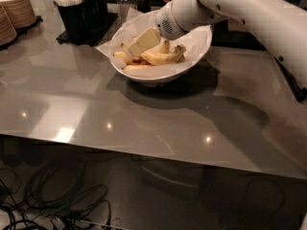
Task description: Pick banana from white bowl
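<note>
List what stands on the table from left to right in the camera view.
Stacked tan paper bowls → black holder → white bowl, with the gripper down inside it beside the banana.

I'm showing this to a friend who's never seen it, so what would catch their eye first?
The big white arm stretching in from the upper right, its gripper down inside the white bowl at the back of the table. Next, the banana lying on the bowl's paper lining, just beside the gripper.
</note>
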